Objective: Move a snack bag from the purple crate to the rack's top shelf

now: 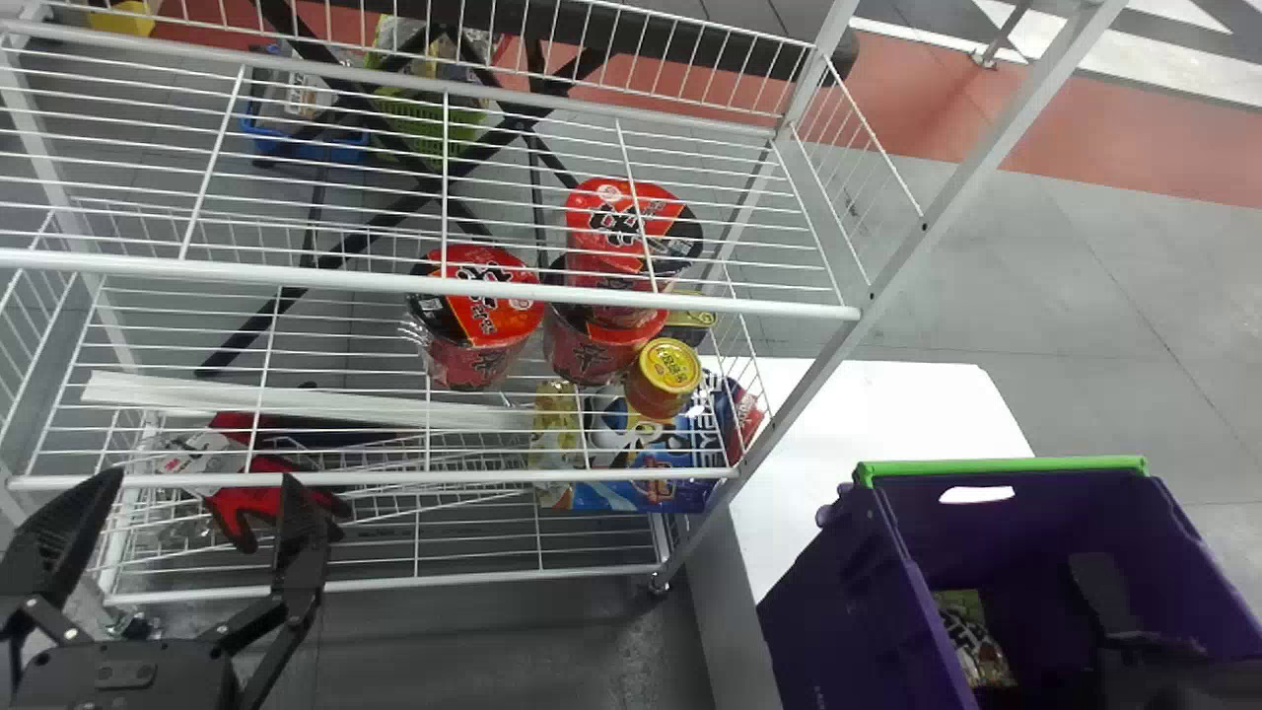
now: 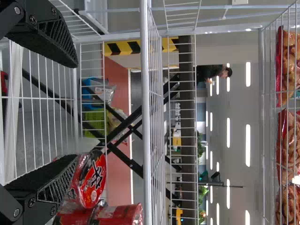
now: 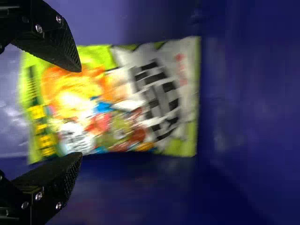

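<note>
At eight o'clock in the head view, our left gripper (image 1: 202, 476) hangs by the white rack (image 1: 296, 277), jaws wide and empty. Near twelve o'clock, we see red noodle cups (image 1: 483, 316) below an upper shelf. At four o'clock sits the purple crate (image 1: 838, 611) (green along its far rim). Inside lies the snack bag (image 1: 971, 646), toward ten o'clock from our right gripper (image 1: 1104, 592), whose jaws are spread wide, gripping nothing.
</note>
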You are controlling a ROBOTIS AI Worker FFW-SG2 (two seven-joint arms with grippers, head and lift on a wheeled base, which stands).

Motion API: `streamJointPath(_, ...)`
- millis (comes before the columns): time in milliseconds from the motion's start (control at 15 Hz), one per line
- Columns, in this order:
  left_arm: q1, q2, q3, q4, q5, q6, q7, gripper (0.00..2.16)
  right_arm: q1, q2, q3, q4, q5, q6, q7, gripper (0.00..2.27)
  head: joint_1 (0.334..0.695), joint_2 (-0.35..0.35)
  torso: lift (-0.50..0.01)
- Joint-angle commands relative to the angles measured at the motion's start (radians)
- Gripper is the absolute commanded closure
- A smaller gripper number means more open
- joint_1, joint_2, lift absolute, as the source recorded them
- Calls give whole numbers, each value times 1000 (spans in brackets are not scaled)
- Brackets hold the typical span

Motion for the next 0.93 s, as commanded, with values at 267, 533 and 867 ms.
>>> streamJointPath(267,-2,1,14,11,15,-3,-1,140,-70,-73,42,183,14,-97,-17,211,695,-350,-458)
streamJointPath(533,-7,-2,24,19,27,-6,-12,140,-81,-105,67,269,25,-186,-14,215,695,-350,-458)
streamJointPath(867,-10,0,38,36,38,-21,-17,140,-93,-105,90,326,25,-216,3,215,695,-350,-458)
